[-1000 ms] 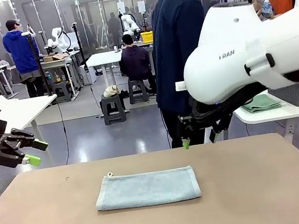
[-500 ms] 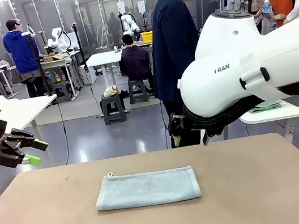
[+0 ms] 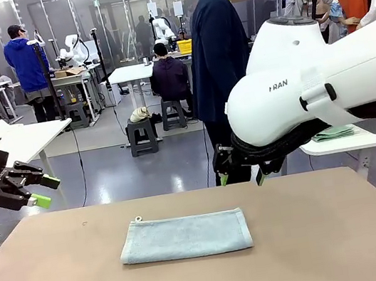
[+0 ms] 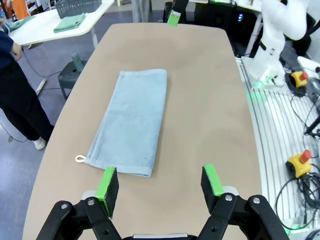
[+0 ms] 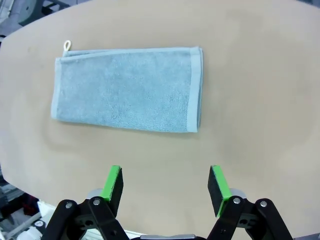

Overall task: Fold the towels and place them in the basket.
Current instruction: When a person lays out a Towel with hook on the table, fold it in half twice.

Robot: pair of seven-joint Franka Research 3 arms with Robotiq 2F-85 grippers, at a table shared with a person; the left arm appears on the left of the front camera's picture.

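Note:
A pale blue-grey towel (image 3: 184, 236) lies folded into a long strip in the middle of the tan table (image 3: 335, 245), its small loop (image 3: 138, 219) at the far left corner. My left gripper (image 3: 41, 192) hangs open off the table's left edge, high above the towel (image 4: 132, 120) in its wrist view, nothing between its fingers (image 4: 107, 182). My right gripper (image 3: 241, 177) hovers open over the far edge, right of the towel. Its wrist view looks straight down on the towel (image 5: 127, 90). A dark grey mesh basket (image 4: 75, 6) stands on a white side table.
A person in a dark jacket (image 3: 221, 55) stands just beyond the table's far edge, behind my right arm (image 3: 323, 82). A folded green cloth (image 3: 331, 134) lies on the white side table (image 3: 361, 142) at the right, near the mesh basket.
My right arm shifted slightly left along the far edge, its gripper moving with it, and is still moving. The person shifted slightly left. The left gripper and the towel stayed put.

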